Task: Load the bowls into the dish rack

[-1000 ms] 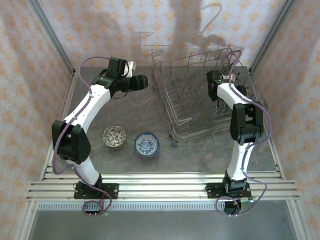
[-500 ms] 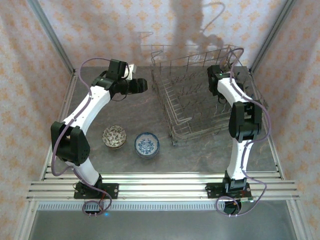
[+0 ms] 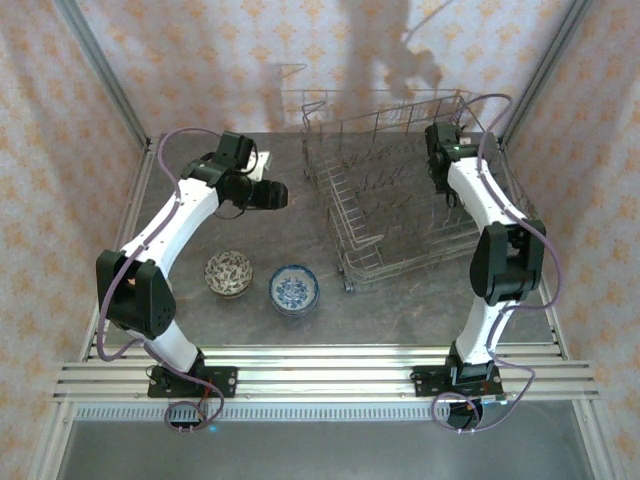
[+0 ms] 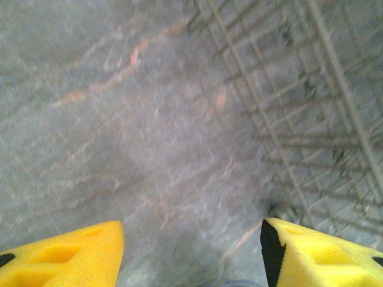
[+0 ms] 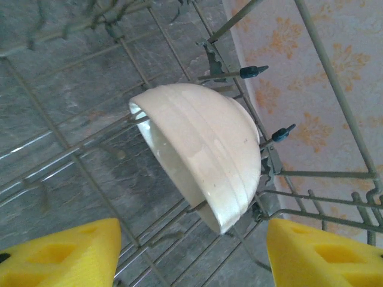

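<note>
A cream bowl [image 5: 197,149] stands on its edge between the tines of the grey wire dish rack [image 5: 60,140], tilted, near the rack's side by the wall. My right gripper [image 5: 191,251] is open just behind it, touching nothing, and it hangs over the rack's far right corner [image 3: 437,140]. A brown-patterned bowl [image 3: 229,272] and a blue-and-white bowl [image 3: 294,289] sit side by side on the table, in front and to the left of the dish rack [image 3: 340,240]. My left gripper [image 3: 270,193] is open and empty above bare table [image 4: 191,251], left of the rack [image 4: 311,119].
The grey stone tabletop [image 3: 400,310] is bounded by patterned walls and metal posts at the back corners. The rack stands close to the right wall. Aluminium rails [image 3: 320,365] run along the near edge by the arm bases.
My left gripper has moved nearer, away from the back wall. My right gripper has drawn back toward the rack's far right corner.
</note>
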### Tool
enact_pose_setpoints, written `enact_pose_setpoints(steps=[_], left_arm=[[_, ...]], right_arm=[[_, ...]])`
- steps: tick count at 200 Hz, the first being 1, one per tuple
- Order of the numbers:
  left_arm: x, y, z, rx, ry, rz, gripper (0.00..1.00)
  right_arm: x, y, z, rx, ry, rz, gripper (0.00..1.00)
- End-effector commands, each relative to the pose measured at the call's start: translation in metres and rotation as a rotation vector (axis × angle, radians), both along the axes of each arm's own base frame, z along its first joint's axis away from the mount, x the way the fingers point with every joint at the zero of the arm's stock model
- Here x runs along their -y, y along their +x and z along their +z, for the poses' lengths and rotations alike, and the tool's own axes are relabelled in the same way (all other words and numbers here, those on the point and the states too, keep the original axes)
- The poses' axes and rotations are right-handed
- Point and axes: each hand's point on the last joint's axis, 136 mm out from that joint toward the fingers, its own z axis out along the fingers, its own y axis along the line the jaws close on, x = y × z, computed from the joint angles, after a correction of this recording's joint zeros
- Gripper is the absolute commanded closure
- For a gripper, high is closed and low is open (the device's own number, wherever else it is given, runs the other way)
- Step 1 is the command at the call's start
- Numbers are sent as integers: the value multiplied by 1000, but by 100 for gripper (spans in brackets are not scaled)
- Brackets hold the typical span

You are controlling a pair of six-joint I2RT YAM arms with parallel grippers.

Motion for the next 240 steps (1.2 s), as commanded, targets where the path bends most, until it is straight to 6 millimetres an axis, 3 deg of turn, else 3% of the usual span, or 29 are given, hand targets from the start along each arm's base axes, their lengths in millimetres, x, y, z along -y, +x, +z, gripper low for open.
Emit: enact_pose_setpoints(steps=[1,69,95,156,240], left_arm=[[-6,-46,-13,-100,121,-99,38],[10,-115,-48,-268,188,-252,46],[9,-129,-56,-308,205,-270,48],[11,-145,-85,-405,217,-278,49],[19,-147,-100,-460,257,-293,66]], right_arm=[[-16,-13,10,31,92,14,35],[-37,-45,22,92,228,52,35],[-41,-56,19,89,248,59,35],[-42,-70,9,80,254,75,35],[-44,-68,11,96,252,101,35]])
